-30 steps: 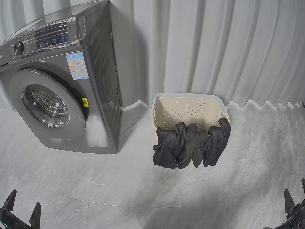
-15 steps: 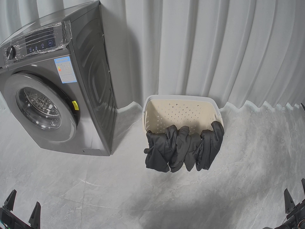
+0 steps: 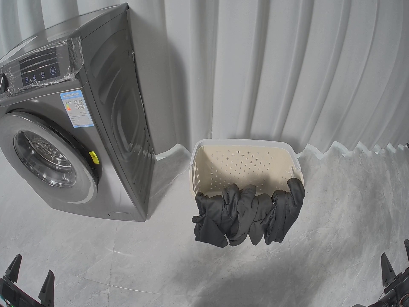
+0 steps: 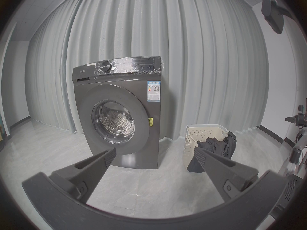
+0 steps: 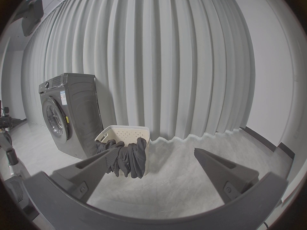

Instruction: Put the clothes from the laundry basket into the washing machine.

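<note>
A dark grey metal front-loading washing machine (image 3: 106, 107) stands at the far left on the pale grey marbled floor (image 3: 140, 261). Its back is close to a white pleated curtain (image 3: 277, 65) that runs along the whole far side. Its round glass-windowed door (image 3: 47, 158) lies closed against the front.

To the right of the machine, across a narrow strip of floor, sits a cream perforated plastic laundry basket (image 3: 245, 142). The basket's far rim is near the curtain's hem. The dark grey clothes (image 3: 245, 218) are bunched at the basket's near side and draped over the near rim. Their ends hang down outside the wall toward the floor, and one fold rides over the near right corner. The inside of the basket's far wall shows bare, with its pattern of small holes.

The left hand (image 3: 34, 265) is at the near left, released, its two fingers spread wide apart. The right hand (image 3: 395, 249) is at the near right, likewise released with its fingers apart. Both are well apart from the basket and the machine.

A broad stretch of floor lies between the hands and the basket's near rim. More floor runs from the basket's right wall to the curtain's hem at the far right. The floor also spreads in front of the machine's door, out to the near left.
</note>
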### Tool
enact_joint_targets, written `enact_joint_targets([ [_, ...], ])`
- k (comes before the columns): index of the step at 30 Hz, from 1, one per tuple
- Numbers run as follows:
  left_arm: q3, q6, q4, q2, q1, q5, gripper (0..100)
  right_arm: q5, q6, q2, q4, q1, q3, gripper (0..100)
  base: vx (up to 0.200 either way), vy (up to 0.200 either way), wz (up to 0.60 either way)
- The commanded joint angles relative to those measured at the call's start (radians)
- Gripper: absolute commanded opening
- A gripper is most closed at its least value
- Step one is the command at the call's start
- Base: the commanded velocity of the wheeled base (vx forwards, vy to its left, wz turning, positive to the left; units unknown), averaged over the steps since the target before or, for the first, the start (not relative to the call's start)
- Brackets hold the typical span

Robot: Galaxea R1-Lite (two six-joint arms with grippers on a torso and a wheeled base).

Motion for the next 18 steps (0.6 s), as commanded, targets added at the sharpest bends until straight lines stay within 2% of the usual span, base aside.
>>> enact_joint_targets([
  [1,0.016,-0.002,0.000,-0.017,0.000,0.000,100,0.000,0.000,-0.016,0.000,0.000,0.017,100,0.000,0.000,0.00],
  [6,0.016,0.001,0.000,-0.017,0.000,0.000,100,0.000,0.000,-0.016,0.000,0.002,0.017,100,0.200,0.000,0.00],
  [18,0.016,0.002,0.000,-0.017,0.000,0.000,100,0.000,0.000,-0.016,0.000,0.000,0.017,100,0.000,0.000,0.00],
])
